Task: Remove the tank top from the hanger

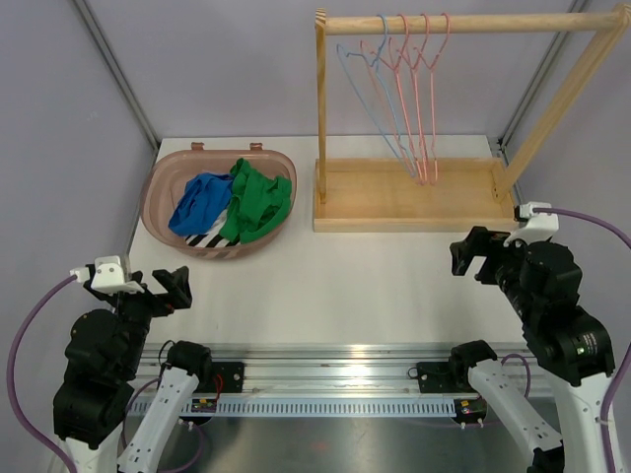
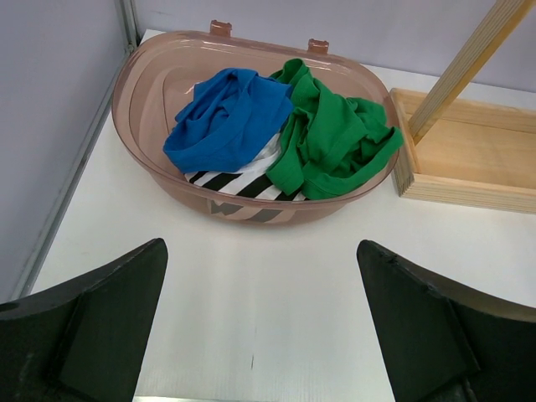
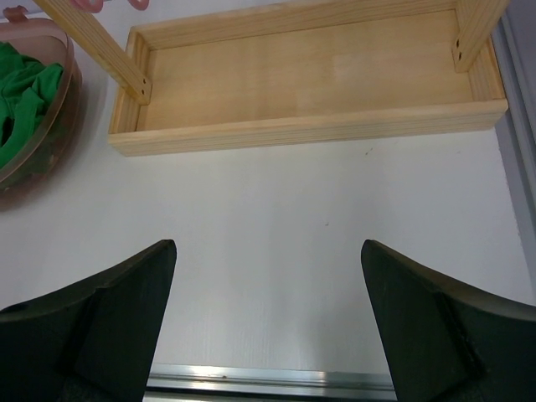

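both tools are open and hold nothing. the left tool [image 1: 170,288] hangs over the near left corner of the table [image 1: 345,286], and the right tool [image 1: 473,258] hangs near the right edge.

the rack [image 1: 414,197] stands at the far right of the table, its rail running left to right. the hangers [image 1: 409,99] on the rail all look bare. no tank top hangs there. the only clothes in sight lie in the basket [image 1: 158,197] at the far left: a blue piece [image 1: 200,202], a green piece [image 1: 258,202] and a striped piece [image 1: 209,239] under them. i cannot tell which one is the tank top. judging by the bare hangers, the removal looks done.

the hangers lie ahead of the right tool, up and a little to its left, so the right arm is the nearer one to them. the basket lies straight ahead of the left tool.

the top view alone shows the rail and the whole of the hangers. the left wrist view shows the basket's contents close up, the blue and green pieces crumpled side by side on the stripes, but none of the hangers. the right wrist view shows mostly the rack's wooden base and bare table between its open jaws.
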### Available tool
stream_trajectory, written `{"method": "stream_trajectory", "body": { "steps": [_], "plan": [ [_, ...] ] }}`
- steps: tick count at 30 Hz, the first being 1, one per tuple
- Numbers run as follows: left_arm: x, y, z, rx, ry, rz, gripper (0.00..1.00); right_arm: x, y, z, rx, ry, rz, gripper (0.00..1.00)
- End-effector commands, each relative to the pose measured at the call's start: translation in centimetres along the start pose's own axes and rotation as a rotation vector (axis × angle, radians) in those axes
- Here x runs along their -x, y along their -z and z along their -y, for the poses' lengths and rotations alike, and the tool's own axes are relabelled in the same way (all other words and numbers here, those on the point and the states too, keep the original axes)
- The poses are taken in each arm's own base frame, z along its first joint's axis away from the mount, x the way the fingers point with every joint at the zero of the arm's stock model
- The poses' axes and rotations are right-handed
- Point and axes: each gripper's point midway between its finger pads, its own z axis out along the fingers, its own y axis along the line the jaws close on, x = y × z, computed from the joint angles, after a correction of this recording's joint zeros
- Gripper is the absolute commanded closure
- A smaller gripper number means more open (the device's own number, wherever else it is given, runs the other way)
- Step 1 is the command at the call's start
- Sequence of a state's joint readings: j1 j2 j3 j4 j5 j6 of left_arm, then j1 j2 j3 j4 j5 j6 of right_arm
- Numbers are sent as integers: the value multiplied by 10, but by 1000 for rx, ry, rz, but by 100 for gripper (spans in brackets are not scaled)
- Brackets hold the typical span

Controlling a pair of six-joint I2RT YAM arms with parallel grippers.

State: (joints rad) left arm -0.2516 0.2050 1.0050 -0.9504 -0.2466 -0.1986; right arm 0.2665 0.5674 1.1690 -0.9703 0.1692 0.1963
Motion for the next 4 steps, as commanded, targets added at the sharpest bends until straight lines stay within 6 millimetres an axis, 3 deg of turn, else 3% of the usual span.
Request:
{"method": "stream_trajectory", "body": {
  "steps": [1,4],
  "plan": [
    [3,-5,5,-24,-16,5,1,6,-5,-5,18,-14,21,1],
    [2,-6,4,-17,-17,3,1,7,-5,-5,16,-13,23,0]
  ]
}}
